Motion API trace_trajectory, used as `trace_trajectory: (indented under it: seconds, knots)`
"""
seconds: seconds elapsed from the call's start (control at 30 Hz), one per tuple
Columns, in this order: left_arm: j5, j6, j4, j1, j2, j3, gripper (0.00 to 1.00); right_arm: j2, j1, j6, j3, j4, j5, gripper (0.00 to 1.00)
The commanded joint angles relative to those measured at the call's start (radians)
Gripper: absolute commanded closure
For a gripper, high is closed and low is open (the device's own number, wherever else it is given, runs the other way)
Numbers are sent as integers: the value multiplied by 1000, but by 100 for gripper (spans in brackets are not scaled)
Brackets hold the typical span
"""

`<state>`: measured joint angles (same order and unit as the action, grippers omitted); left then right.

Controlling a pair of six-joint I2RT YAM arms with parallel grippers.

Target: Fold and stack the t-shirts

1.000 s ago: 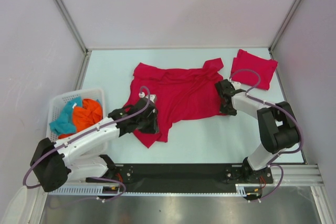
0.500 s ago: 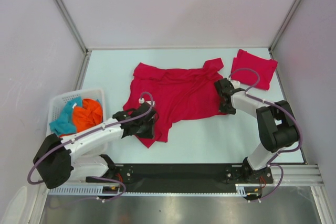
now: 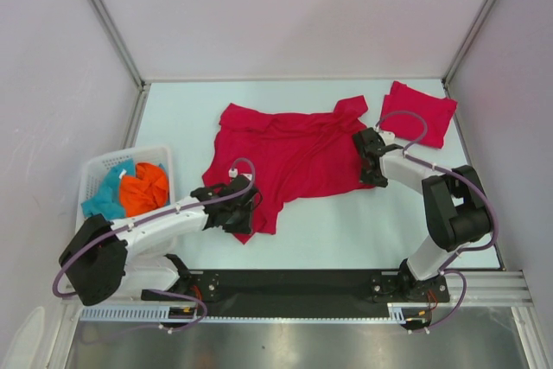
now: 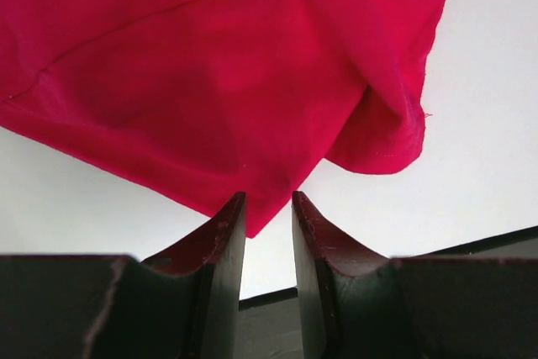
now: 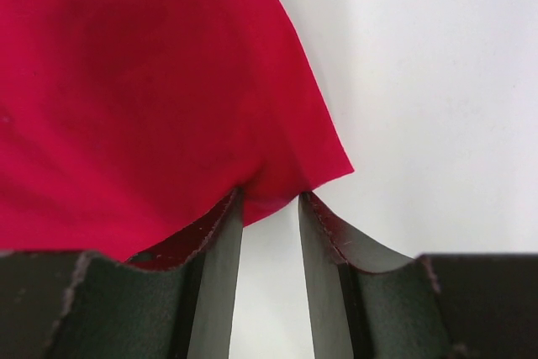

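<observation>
- Shirts: one wide crimson-red soft cloth t-shirt (image 3: 294, 157) lies spread and wrinkly in the middle of the pale table (image 3: 363, 235); a folded red t-shirt (image 3: 419, 112) sits at the far right
- Left arm stretches low to the spread shirt's near corner; left gripper (image 4: 269, 199) has its fingers a little apart, the cloth's tip at the gap
- Right arm bends back toward the left; right gripper (image 5: 271, 195) is at the shirt's right edge, cloth bunched at its tips; pinching or not, cannot tell
</observation>
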<state>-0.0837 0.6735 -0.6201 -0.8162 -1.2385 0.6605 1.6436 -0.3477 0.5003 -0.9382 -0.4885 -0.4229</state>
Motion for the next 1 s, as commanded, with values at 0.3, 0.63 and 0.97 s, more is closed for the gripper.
trace_trajectory:
  seconds: [0.3,0.63,0.97]
  knots:
    - [5,6,65,-8,-36,-32,67,5,-7,6,-16,27,-17,61]
    - [27,0,109,-9,-79,-53,73,10,-8,3,-2,42,-20,65]
    - [68,1,172,-9,-92,-73,99,12,-8,-6,13,62,-17,92]
